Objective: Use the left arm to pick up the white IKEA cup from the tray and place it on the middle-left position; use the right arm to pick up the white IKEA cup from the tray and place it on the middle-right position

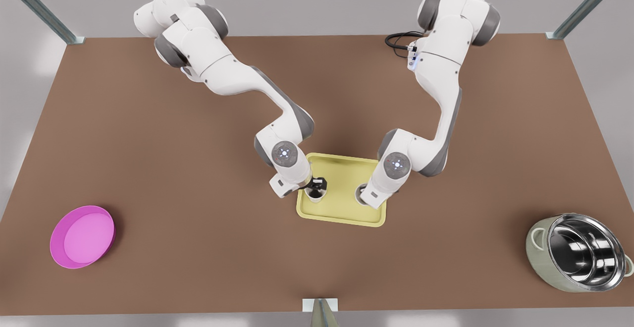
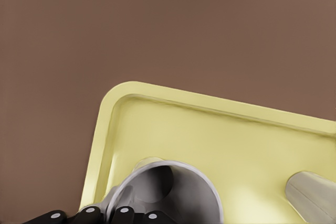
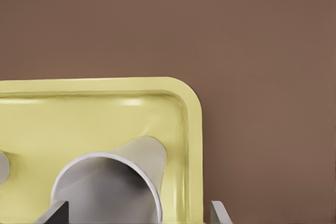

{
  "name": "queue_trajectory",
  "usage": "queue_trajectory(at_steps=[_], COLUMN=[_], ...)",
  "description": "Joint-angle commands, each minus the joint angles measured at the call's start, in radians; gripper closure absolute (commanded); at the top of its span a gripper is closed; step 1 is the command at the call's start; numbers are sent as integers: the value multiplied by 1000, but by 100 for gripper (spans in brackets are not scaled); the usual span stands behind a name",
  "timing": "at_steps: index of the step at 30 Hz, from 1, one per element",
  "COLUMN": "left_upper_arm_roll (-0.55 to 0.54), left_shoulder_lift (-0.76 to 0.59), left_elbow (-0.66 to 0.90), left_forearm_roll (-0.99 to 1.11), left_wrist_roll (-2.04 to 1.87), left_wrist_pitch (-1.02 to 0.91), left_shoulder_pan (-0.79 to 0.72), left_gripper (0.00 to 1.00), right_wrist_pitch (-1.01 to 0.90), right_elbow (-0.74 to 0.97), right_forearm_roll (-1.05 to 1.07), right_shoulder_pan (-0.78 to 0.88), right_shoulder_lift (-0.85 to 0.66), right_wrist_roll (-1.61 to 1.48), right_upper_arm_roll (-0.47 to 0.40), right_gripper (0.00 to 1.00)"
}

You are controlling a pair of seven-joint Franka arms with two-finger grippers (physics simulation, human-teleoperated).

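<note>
The pale yellow tray (image 1: 342, 213) lies at the table's middle with two white cups on it. My left gripper (image 1: 317, 185) is down on the cup on the front view's left (image 1: 315, 197). In the left wrist view its black fingers (image 2: 123, 214) pinch that cup's (image 2: 178, 192) rim wall, near a corner of the tray (image 2: 210, 129); the other cup (image 2: 315, 195) stands farther off. My right gripper (image 1: 369, 199) hangs over the cup on the front view's right (image 1: 360, 193). Its fingertips (image 3: 55, 214) stand wide apart, open around the cup (image 3: 105, 187), close to the tray's rim (image 3: 194, 145).
A round pink dish (image 1: 81, 236) sits at the front view's near left. A steel-lined pot (image 1: 579, 252) stands upright at the near right. Bare brown tabletop (image 1: 198, 193) spreads on both sides of the tray. A black cable (image 1: 398, 39) loops by the right arm's base.
</note>
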Motion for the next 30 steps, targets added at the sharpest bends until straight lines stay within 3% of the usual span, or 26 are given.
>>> queue_trajectory(at_steps=[1, 6, 9, 11, 12, 16, 20, 21, 22, 23, 30], left_upper_arm_roll=[13, 27, 26, 24, 24, 26, 26, 26, 26, 26, 26], left_shoulder_lift=[-5, -59, -42, -16, -13, -4, -5, -5, -7, -8, -8], left_elbow=[29, 30, 24, 1, -19, -89, -155, -155, -155, -155, -152], left_forearm_roll=[-7, -51, -130, -137, -136, -130, -130, -130, -130, -130, -130], left_wrist_roll=[23, 451, 714, 795, 797, 798, 817, 817, 817, 815, 806], left_wrist_pitch=[-86, -110, -23, 103, 158, 310, 442, 442, 442, 442, 440], left_shoulder_pan=[4, 265, 352, 366, 364, 366, 366, 366, 366, 364, 363], left_gripper=[82, 82, 82, 82, 82, 84, 84, 72, 8, 0, 0], right_wrist_pitch=[-12, -6, 0, 5, 29, 34, 34, 34, 34, 34, 34], right_elbow=[-12, -37, -38, -38, -38, -40, -38, -40, -40, -38, -37], right_forearm_roll=[-6, -5, -6, -6, -6, -6, -26, -26, -28, -28, -20], right_shoulder_pan=[0, 8, 14, 23, 26, 34, 31, 29, 31, 31, 31], right_shoulder_lift=[-1, 10, 22, 34, 40, 45, 44, 44, 44, 42, 36], right_wrist_roll=[-73, -72, -70, -69, -66, -67, -64, -64, -64, -64, -61], right_upper_arm_roll=[0, 0, 0, 0, 0, 0, -25, -31, -43, -45, -45], right_gripper=[0, 0, 1, 9, 13, 58, 70, 70, 70, 70, 79])
